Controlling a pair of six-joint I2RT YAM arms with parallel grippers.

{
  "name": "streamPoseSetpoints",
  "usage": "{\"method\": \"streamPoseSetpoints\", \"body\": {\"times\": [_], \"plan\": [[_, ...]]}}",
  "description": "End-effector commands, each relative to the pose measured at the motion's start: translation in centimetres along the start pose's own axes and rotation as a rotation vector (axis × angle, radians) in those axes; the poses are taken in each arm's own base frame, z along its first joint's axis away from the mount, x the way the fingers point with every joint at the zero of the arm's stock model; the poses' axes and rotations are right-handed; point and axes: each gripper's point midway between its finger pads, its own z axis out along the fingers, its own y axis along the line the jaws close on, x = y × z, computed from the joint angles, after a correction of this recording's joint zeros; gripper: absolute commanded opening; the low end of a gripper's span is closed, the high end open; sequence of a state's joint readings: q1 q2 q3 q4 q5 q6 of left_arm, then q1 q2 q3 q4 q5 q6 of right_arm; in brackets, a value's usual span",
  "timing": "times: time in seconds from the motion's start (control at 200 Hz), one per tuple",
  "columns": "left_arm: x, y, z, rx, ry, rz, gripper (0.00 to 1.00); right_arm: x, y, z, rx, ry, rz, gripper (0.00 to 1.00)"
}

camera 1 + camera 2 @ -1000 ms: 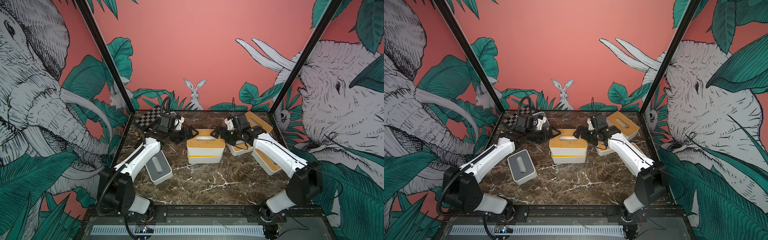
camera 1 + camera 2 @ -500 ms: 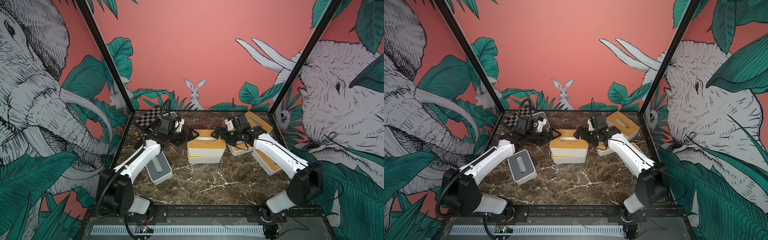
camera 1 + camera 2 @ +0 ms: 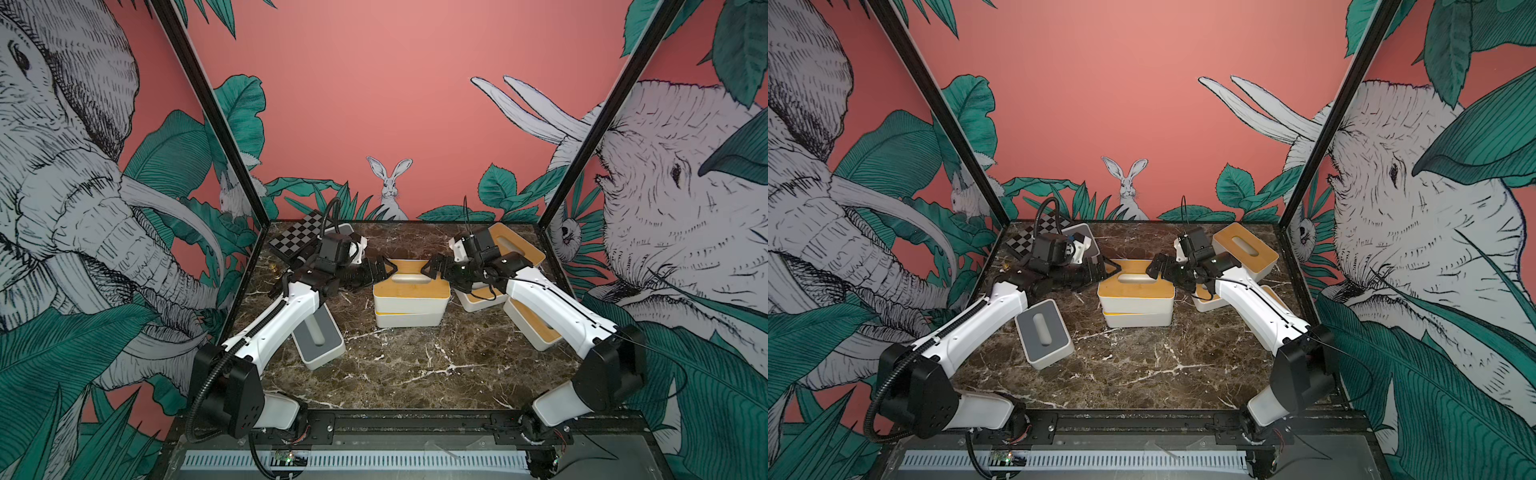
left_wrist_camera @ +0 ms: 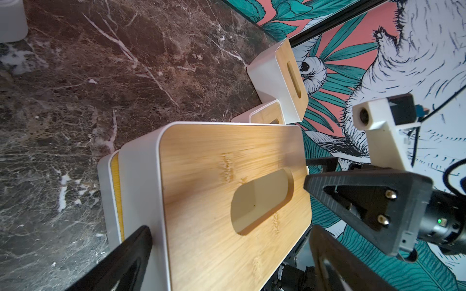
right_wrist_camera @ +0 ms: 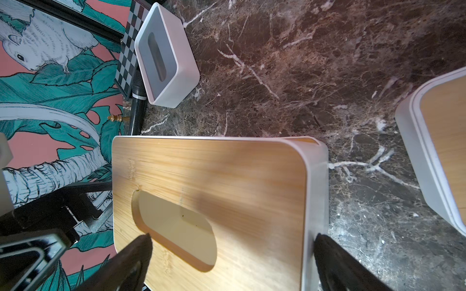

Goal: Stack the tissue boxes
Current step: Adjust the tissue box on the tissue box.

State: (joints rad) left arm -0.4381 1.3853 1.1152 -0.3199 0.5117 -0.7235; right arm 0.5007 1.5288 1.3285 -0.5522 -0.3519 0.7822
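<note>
Two boxes stand stacked at frame centre in both top views: a bamboo-lid box (image 3: 395,287) on a yellow-lid box (image 3: 407,320). The left claw (image 3: 383,271) sits at the top box's left end, spread, with one finger (image 4: 126,257) just beside its white wall. The right claw (image 3: 432,271) is at the right end, spread too, with one finger (image 5: 131,259) over the lid by the slot. Neither pinches anything. A grey box (image 3: 318,338) lies lower left on the surface (image 3: 415,374), and another bamboo box (image 3: 521,245) lies upper right.
</note>
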Motion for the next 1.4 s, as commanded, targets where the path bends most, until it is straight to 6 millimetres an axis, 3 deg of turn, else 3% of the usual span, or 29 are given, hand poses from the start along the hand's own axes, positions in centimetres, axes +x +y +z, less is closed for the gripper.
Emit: {"method": "streamPoseSetpoints", "body": {"times": [0.0,0.455,0.725,0.835,0.975,1.075,1.175,1.28,1.395], "plan": [[0.5,-1.0,-0.1,0.047,0.008,0.0,0.99,-0.1,1.8,0.1,-0.053,0.003,-0.025,0.99],[1.7,-1.1,-0.2,0.067,0.006,-0.028,0.99,-0.7,2.1,0.4,-0.051,0.005,-0.035,0.99],[1.1,-0.6,-0.8,0.009,-0.022,-0.011,0.98,-1.3,0.5,-0.1,0.002,-0.022,-0.008,0.99],[-0.2,0.6,-2.6,-0.07,-0.075,-0.017,0.98,-2.9,-1.6,-1.8,0.052,-0.07,0.026,0.99],[-2.6,1.1,-7.1,-0.086,-0.193,-0.014,0.99,-5.2,-4.9,-5.7,0.179,-0.168,0.054,0.99],[-3.2,0.9,-10.4,-0.159,-0.248,0.073,0.99,-6.9,-8.3,-8.6,0.284,-0.228,0.113,0.99],[-3.2,-0.1,-12.8,-0.196,-0.289,0.169,1.0,-8.1,-13.2,-11.2,0.445,-0.272,0.236,0.99],[-3.0,-0.5,-13.7,-0.191,-0.317,0.221,1.0,-9.1,-17.5,-13.2,0.59,-0.314,0.378,0.99],[-2.6,-0.8,-14.1,-0.179,-0.334,0.258,1.0,-10.5,-20.6,-14.0,0.612,-0.33,0.516,0.99]]}}
